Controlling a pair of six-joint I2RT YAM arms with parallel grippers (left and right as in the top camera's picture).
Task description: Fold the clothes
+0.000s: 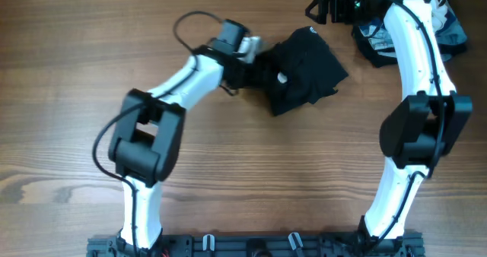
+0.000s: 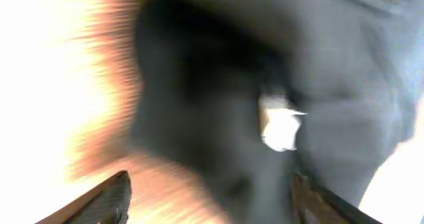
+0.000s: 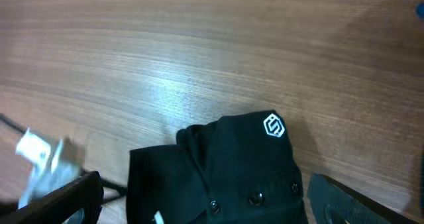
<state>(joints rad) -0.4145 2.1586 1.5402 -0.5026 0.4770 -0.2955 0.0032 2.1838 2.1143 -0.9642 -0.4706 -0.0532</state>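
Note:
The clothes [image 1: 306,68] are a black shirt lying crumpled on the wooden table, right of centre at the back. In the right wrist view the clothes [image 3: 225,171] show a small white logo [image 3: 273,126] and dark buttons. My left gripper [image 1: 255,65] sits at the heap's left edge. The left wrist view is blurred: the left gripper [image 2: 211,183] is open, black fabric [image 2: 218,98] with a white tag [image 2: 281,126] fills the middle and reaches the right finger. My right gripper [image 1: 321,7] hangs open at the back, apart from the shirt, and nothing is between the fingers of the right gripper [image 3: 205,183].
A pile of other garments [image 1: 380,40], white, navy and grey-blue, lies at the back right corner under the right arm. The left arm's wrist camera and cable [image 1: 228,33] stand just left of the shirt. Bare wood [image 1: 266,181] spreads across the front.

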